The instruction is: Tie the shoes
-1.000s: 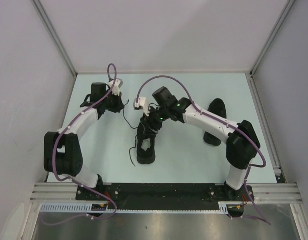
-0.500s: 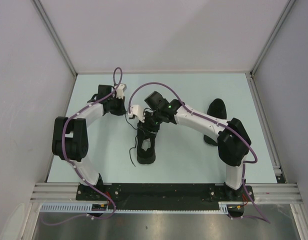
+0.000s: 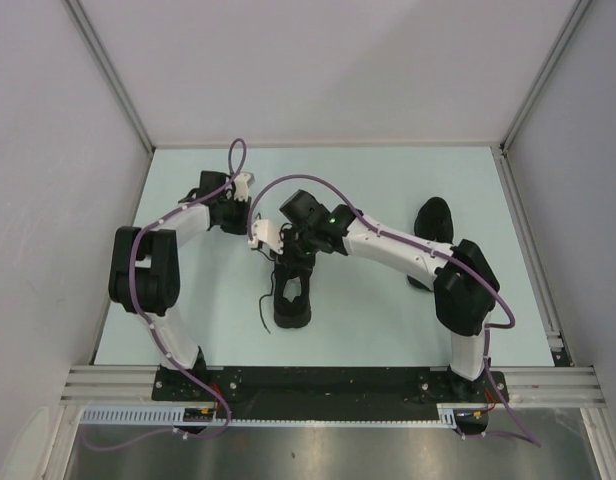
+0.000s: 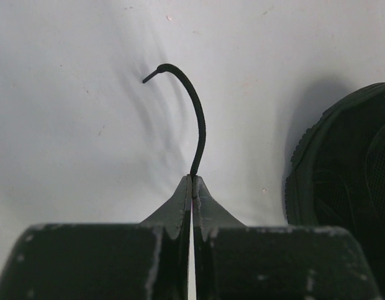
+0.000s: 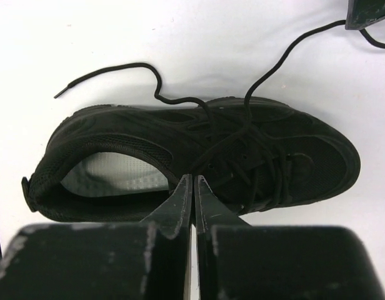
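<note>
A black lace-up shoe (image 3: 293, 300) stands mid-table, toe away from the arm bases, and fills the right wrist view (image 5: 305, 156), its grey insole (image 5: 111, 175) showing. My left gripper (image 4: 192, 178) is shut on one black lace (image 4: 199, 119), whose tip curls free above the fingers; in the top view it hangs left of the toe (image 3: 248, 213). My right gripper (image 5: 192, 177) is shut, tips down among the crossed laces at the shoe's throat (image 3: 288, 255). Whether a lace is pinched there does not show. The other lace (image 5: 105, 72) trails loose on the table.
A second black shoe (image 3: 434, 215) lies at the right, partly under the right arm. The pale table (image 3: 188, 290) is walled in on three sides. The left gripper's body (image 5: 367, 12) shows at the top right of the right wrist view.
My right gripper has shut over the shoe's throat. The left arm, still holding its lace, has moved lower.
</note>
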`<state>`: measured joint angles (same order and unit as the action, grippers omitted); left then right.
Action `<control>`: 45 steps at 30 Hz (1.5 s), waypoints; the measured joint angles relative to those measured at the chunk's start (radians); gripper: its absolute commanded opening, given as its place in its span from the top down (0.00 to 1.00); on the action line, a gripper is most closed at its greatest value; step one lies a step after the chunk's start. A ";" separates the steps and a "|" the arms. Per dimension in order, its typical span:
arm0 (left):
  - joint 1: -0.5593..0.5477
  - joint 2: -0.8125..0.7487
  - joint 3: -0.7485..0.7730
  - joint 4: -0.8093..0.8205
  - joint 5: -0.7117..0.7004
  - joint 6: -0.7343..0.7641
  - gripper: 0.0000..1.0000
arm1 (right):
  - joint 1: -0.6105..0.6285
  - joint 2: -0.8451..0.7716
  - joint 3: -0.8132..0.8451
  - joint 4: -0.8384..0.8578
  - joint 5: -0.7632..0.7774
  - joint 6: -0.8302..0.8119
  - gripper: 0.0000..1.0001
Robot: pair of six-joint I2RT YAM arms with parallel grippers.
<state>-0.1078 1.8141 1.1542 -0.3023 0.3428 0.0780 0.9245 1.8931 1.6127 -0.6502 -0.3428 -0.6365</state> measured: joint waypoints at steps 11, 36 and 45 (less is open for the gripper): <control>0.020 0.000 0.000 0.001 0.000 0.000 1.00 | -0.003 -0.036 -0.037 0.028 0.032 0.053 1.00; 0.069 -0.745 -0.391 -0.755 0.359 1.461 0.49 | -0.121 -0.074 -0.081 0.103 -0.105 0.308 1.00; -0.169 -0.734 -0.473 -0.800 0.244 1.798 0.54 | -0.130 -0.074 -0.081 0.108 -0.136 0.359 1.00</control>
<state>-0.2764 1.0805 0.6807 -1.1023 0.5865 1.8759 0.7948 1.8194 1.5314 -0.5419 -0.4789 -0.2771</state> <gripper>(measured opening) 0.479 0.010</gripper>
